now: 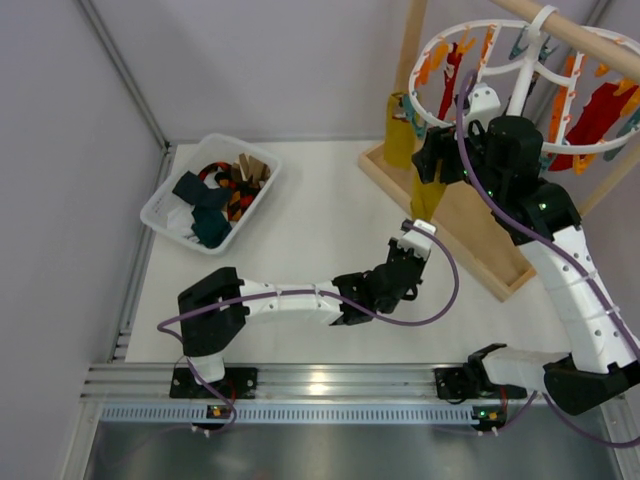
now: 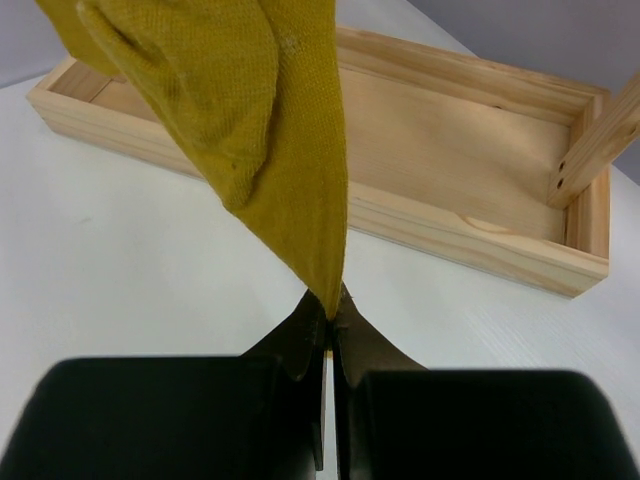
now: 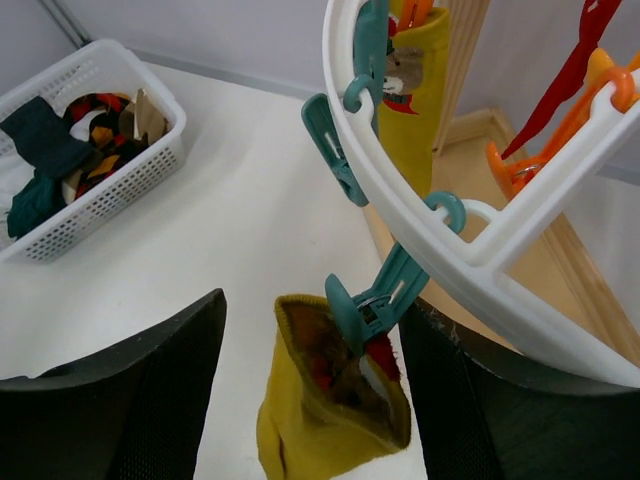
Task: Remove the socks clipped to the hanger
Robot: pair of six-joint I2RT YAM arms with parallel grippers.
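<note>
The white hanger hangs from a wooden stand at the back right, with orange and teal clips around its rim. A mustard sock hangs from a teal clip, its open cuff just below the clip. My left gripper is shut on that sock's lower tip, holding it taut above the table. My right gripper is open, one finger on each side of the teal clip and cuff. A second mustard sock is clipped farther along. Red socks hang on the far side.
The stand's shallow wooden tray lies on the table just beyond my left gripper, with an upright post at its right end. A white basket with dark and patterned socks sits at the back left.
</note>
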